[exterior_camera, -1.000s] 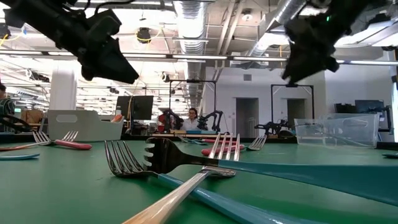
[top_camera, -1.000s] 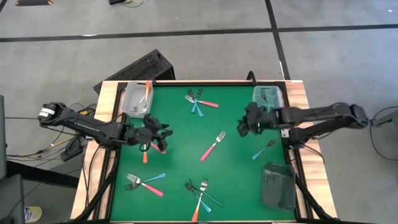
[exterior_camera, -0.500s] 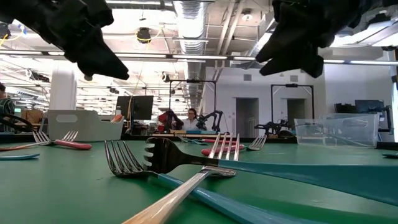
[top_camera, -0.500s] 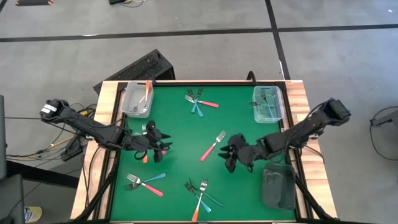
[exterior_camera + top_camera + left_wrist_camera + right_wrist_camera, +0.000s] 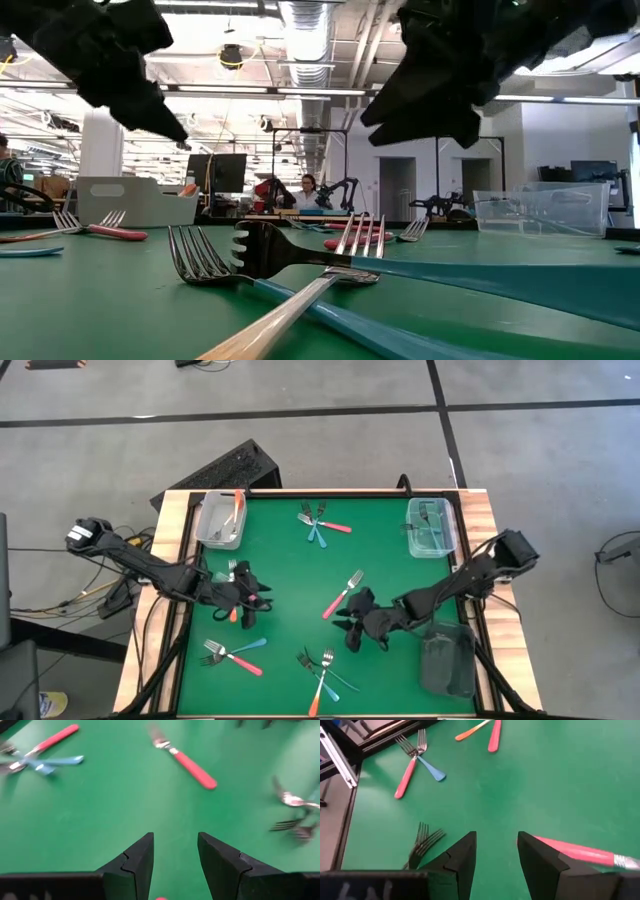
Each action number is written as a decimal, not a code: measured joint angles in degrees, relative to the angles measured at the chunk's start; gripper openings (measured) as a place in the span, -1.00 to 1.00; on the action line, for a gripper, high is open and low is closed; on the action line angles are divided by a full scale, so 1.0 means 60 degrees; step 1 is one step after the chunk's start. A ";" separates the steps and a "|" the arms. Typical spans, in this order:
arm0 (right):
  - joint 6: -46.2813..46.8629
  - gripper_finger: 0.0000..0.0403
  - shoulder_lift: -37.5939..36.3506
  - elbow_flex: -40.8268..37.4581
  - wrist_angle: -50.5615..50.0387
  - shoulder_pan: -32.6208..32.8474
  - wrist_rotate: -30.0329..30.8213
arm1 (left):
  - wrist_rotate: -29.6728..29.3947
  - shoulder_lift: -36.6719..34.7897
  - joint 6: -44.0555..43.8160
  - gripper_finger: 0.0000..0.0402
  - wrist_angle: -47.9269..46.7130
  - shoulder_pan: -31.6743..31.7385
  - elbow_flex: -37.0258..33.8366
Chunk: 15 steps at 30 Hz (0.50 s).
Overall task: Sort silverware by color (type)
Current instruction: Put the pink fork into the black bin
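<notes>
While both arms reach in over the green mat (image 5: 290, 560), we see from above the left gripper (image 5: 246, 598) low over the left half, just beside an orange fork (image 5: 233, 613) and a fork's tines, and the right gripper (image 5: 358, 628) near the middle, just below a lone pink fork (image 5: 341, 595). The forks lie scattered: a crossed pink and blue cluster (image 5: 320, 525) near the far edge, a pink and blue pair (image 5: 232, 654) at the near left, and a pile of orange and blue ones (image 5: 320, 672) at the near edge. A clear bin (image 5: 219, 520) at the far left corner holds an orange fork, a clear bin (image 5: 432, 526) at the far right holds forks, and a dark bin (image 5: 447, 657) sits at the near right. From table height, crossed forks with blue and orange handles (image 5: 290, 270) fill the foreground, both grippers hang dark above them, and a person (image 5: 309, 188) sits far behind in the room. Through the left wrist camera, the left claw's fingers (image 5: 136, 865) stand apart with nothing between them, a pink fork (image 5: 185, 760) lying well ahead. Through the right wrist camera, the right claw's fingers (image 5: 460, 857) are likewise spread and empty, with the pink handle (image 5: 580, 852) just beside one finger and dark tines (image 5: 423, 842) beside the other.
</notes>
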 joint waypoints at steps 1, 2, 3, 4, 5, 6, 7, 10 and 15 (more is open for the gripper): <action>-0.0111 -0.16 0.0139 0.0175 0.0064 0.0000 0.0134 | -0.0209 0.0000 -0.0235 -0.31 -0.0220 0.0000 0.0000; -0.0187 -0.16 0.0258 0.0305 0.0120 0.0000 0.0283 | -0.0447 0.0000 -0.0509 -0.31 -0.0455 0.0000 0.0000; -0.0224 -0.16 0.0339 0.0395 0.0035 0.0001 0.0505 | -0.0713 0.0000 -0.0786 -0.31 -0.0629 0.0000 0.0000; -0.0235 -0.16 0.0454 0.0496 -0.0080 0.0004 0.0751 | -0.1010 0.0000 -0.1058 -0.31 -0.0729 0.0000 0.0000; -0.0231 -0.16 0.0557 0.0600 -0.0077 0.0004 0.0914 | -0.1261 0.0000 -0.1302 -0.31 -0.0851 0.0006 0.0000; -0.0224 -0.16 0.0634 0.0686 -0.0075 0.0000 0.1050 | -0.1465 0.0000 -0.1517 -0.31 -0.0979 0.0007 0.0000; -0.0217 -0.16 0.0673 0.0720 -0.0124 0.0000 0.1131 | -0.1582 0.0000 -0.1689 -0.31 -0.1061 0.0007 0.0000; -0.0075 -0.17 0.0759 0.0868 -0.0144 -0.0004 0.1212 | -0.1744 0.0000 -0.1912 -0.31 -0.1177 0.0007 0.0000; 0.0470 -0.18 0.0515 0.0841 -0.1121 0.0001 0.1381 | -0.1750 0.0000 -0.1706 -0.31 -0.1199 0.0007 0.0000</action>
